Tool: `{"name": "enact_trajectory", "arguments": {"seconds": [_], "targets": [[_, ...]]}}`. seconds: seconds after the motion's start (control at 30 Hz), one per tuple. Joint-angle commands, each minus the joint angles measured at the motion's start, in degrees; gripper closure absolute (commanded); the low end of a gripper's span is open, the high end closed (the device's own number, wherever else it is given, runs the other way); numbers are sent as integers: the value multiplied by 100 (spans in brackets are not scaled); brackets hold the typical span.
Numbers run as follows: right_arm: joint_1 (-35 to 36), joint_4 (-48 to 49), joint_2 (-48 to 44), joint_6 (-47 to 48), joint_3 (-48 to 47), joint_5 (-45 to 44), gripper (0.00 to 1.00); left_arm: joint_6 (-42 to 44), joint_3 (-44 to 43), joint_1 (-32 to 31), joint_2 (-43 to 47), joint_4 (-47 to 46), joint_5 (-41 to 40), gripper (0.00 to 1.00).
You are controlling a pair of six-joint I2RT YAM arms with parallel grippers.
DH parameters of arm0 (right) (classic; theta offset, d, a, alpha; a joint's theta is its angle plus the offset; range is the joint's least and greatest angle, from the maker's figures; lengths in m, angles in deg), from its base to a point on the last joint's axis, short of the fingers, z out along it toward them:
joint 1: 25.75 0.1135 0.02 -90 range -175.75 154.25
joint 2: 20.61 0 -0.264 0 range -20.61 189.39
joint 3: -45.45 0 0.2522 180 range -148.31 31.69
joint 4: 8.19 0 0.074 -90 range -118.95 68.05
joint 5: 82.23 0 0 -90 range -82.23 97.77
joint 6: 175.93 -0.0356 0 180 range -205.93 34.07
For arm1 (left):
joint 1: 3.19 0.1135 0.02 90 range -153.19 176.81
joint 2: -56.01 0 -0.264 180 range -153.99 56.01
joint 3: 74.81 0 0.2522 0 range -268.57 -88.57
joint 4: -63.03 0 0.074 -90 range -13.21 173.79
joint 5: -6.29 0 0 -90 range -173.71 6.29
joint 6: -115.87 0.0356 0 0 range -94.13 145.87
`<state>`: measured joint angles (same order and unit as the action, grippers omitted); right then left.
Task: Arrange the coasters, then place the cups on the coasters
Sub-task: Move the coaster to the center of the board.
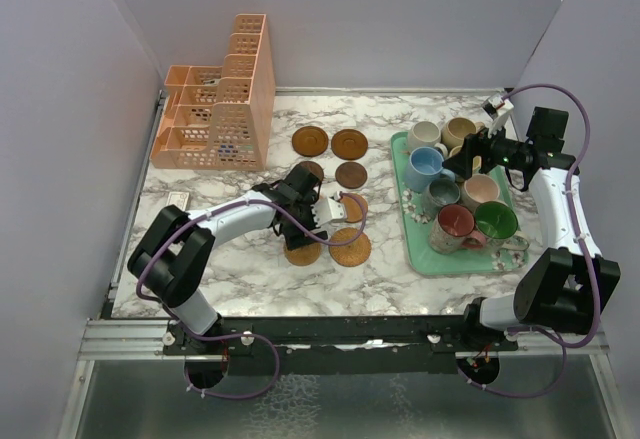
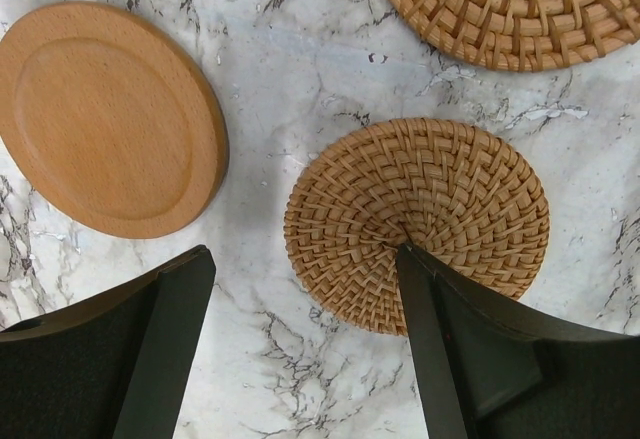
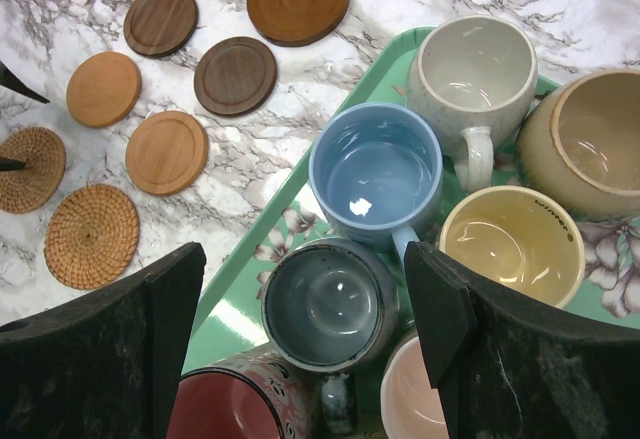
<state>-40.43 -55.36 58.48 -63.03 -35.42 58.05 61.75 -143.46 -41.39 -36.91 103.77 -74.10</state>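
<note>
Left wrist view: left pincer [image 2: 302, 251] released, one finger over woven coaster [image 2: 440, 199]; judged light, thin, stiff; take by rim. Right pincer [image 3: 300, 259] released.

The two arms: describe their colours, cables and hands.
Both the left arm and the right arm have white links joined by black joints, with a purple cable looping loosely along each. The left hand and the right hand each end in two flat, matte black fingers. No markings are visible.
</note>
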Motion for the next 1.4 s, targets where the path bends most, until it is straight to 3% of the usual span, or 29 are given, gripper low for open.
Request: {"name": "enact_trajectory", "arguments": {"seconds": [0.0, 0.77, 1.37], "targets": [[17, -76, -29, 114, -8, 105, 18, -52, 76, -74, -347, -442, -237, 23], [18, -74, 10, 105, -12, 105, 18, 49, -31, -57, -482, -583, -553, 23], [20, -400, 60, 298, -262, -67, 21, -115, -487, -56, 235, -31, 537, 13]]}}
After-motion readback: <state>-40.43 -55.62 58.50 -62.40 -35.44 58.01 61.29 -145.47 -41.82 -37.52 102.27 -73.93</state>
